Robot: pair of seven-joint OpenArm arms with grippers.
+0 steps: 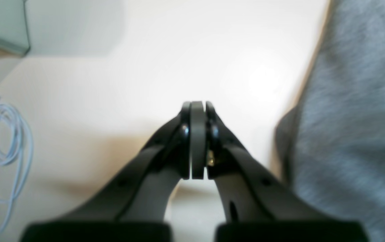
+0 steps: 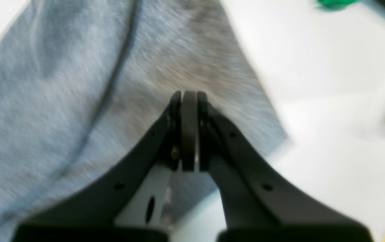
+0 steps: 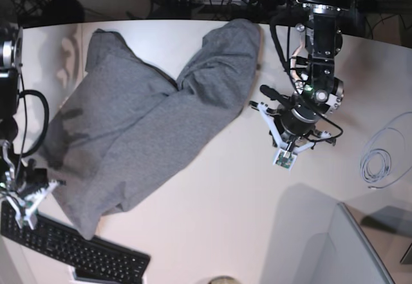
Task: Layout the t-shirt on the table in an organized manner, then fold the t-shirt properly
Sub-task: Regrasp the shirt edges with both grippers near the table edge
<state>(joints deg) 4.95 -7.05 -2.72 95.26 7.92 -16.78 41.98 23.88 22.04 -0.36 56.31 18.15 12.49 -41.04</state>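
Base view: we read no writing on the t-shirt (image 3: 148, 136), rumpled across the desk (image 3: 225, 219); left fingers (image 1: 198, 111) and right fingers (image 2: 189, 101) pressed together, holding nothing.

The t-shirt (image 3: 148, 126) covers the table (image 3: 232, 213) from 9 to 12 o'clock of the base view, reaching the far edge at 12. Bare tabletop runs from centre toward 5 o'clock and offers the widest passage. The keyboard (image 3: 74, 252) blocks the near edge at 7 o'clock, just beside the shirt's lower corner. A coiled white cable (image 3: 380, 161) lies at 3 o'clock. A grey panel (image 3: 341, 245) closes off 4 to 5 o'clock.
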